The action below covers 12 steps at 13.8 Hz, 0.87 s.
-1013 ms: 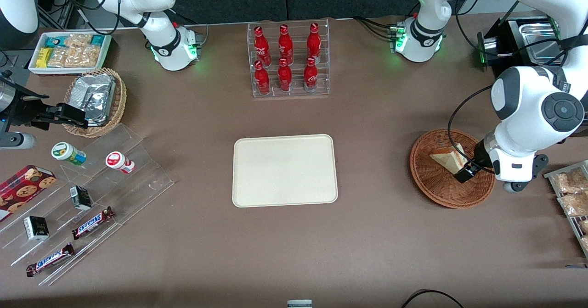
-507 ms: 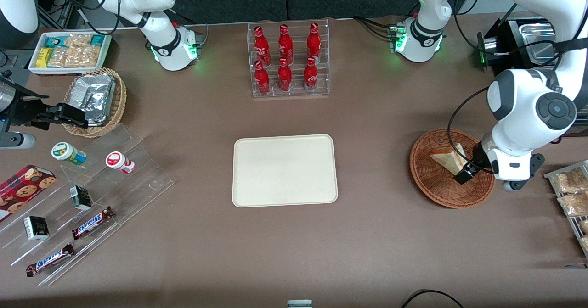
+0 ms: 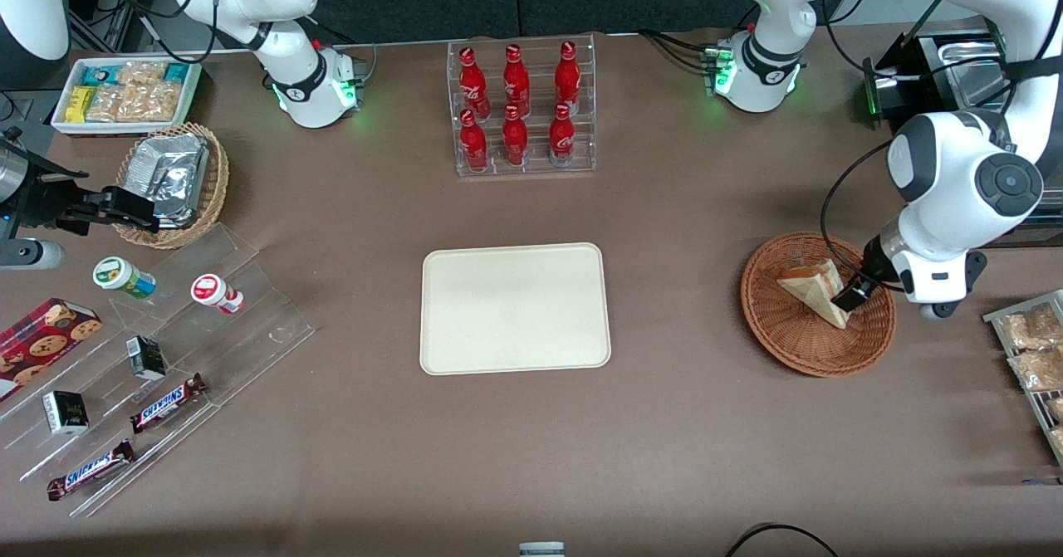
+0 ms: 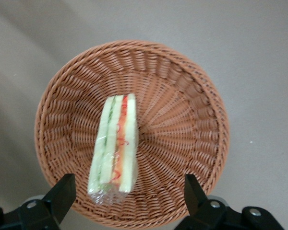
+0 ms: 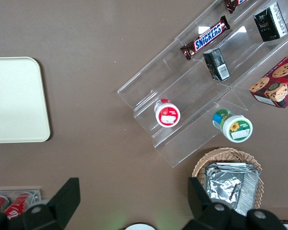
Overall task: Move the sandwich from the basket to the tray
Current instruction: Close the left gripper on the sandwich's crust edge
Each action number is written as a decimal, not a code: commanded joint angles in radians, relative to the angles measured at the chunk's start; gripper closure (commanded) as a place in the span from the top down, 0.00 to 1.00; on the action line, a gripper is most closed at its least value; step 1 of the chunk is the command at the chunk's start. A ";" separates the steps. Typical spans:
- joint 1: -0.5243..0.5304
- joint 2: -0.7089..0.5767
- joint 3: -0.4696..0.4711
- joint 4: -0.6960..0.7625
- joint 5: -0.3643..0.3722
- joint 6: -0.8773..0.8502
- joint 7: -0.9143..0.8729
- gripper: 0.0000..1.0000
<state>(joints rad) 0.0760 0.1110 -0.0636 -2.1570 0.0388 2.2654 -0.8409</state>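
Hovering above the basket [image 3: 818, 304], the claw [image 4: 127, 194] is spread wide, its two dark fingers [image 4: 62, 194] standing well apart with nothing held between them. In the wrist view the fingers straddle the near end of the sandwich [image 4: 114, 148] without touching it. The sandwich lies inside the basket [image 4: 182, 129], resting on its side so that its cut edge faces up, showing pale bread with green and red filling under clear wrap. It sits a little off the basket's middle on the woven bottom.

From the front, the sandwich [image 3: 816, 290] shows as a pale wedge in the reddish-brown wicker bowl, with the dark tip of the claw [image 3: 854, 293] just beside it. The basket stands on the brown surface [image 3: 664, 441] toward the working arm's end.

The tray [image 3: 515, 308] lies flat in the middle of the surface, well apart from the basket, with nothing on it. Farther from the front camera than the tray stands a clear rack of red bottles [image 3: 519, 109]. Toward the parked arm's end are a lighter basket of foil packets [image 3: 170, 179] and clear stepped shelves [image 3: 166, 366] with chocolate bars [image 3: 166, 402] and small tubs [image 3: 123, 277].
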 commanded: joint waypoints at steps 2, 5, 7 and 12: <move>0.004 -0.047 -0.009 -0.110 0.000 0.095 -0.079 1.00; 0.005 -0.048 -0.009 -0.194 0.000 0.205 -0.079 1.00; 0.005 -0.045 -0.009 -0.242 0.000 0.276 -0.079 1.00; 0.005 -0.021 -0.007 -0.293 0.000 0.373 -0.079 1.00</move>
<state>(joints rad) 0.0759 0.0959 -0.0655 -2.4251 0.0382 2.6008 -0.9037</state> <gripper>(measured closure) 0.000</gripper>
